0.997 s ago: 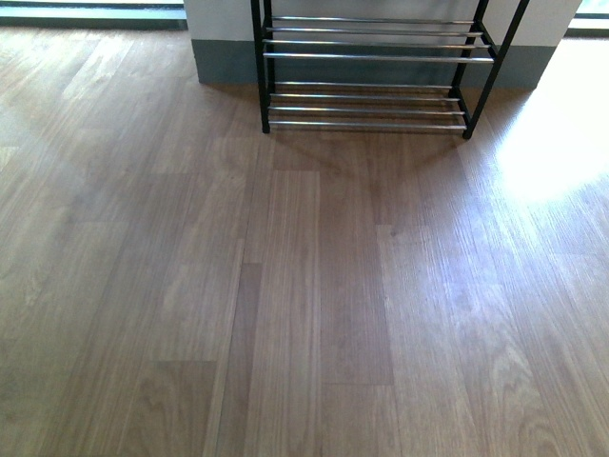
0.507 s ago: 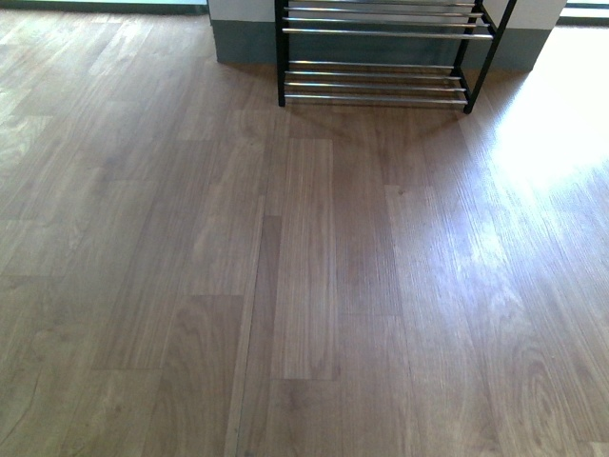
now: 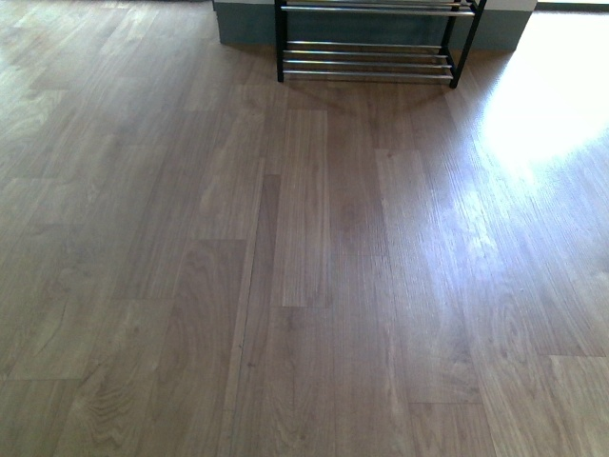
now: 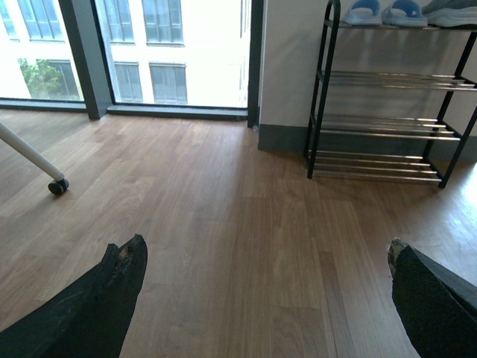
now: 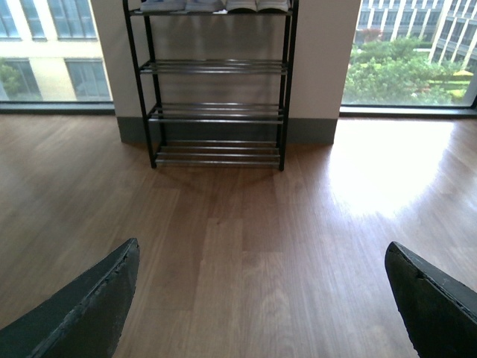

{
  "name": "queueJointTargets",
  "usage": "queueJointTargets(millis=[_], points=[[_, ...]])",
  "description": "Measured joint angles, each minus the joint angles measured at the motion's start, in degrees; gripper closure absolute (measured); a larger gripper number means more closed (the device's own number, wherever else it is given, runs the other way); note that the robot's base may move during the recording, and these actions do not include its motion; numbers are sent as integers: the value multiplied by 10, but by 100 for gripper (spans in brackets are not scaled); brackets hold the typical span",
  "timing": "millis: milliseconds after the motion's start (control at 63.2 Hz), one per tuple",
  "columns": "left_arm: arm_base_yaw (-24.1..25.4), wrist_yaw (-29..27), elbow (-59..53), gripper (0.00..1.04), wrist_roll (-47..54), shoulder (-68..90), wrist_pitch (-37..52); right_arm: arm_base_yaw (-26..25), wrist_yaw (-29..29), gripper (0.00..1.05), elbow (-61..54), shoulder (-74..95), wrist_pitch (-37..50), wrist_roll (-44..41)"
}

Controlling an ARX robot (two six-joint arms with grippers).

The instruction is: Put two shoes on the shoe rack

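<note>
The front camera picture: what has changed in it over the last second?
The shoe rack has slid toward the top edge of the front view and looks smaller: two tiers showed before, now mainly the lowest bars. More wooden floor fills the picture, so the camera seems to have backed away or tilted down. Nothing was picked up or let go. The floor remained bare, with no arm in that view.

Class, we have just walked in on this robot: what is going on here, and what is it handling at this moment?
Nothing is being handled. Both wrist views show the left gripper and right gripper open and empty above bare wooden floor. The black metal-framed shoe rack with chrome bars stands against the wall ahead. Footwear already sits on its top tier, including pale grey shoes at one end, only partly in view. The lower tiers look empty.
</note>
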Motion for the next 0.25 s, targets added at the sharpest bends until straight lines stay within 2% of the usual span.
queueJointTargets(millis=[253], points=[[0, 0, 0, 9, 0, 0, 0, 0, 0, 9, 0, 0, 0, 0]])
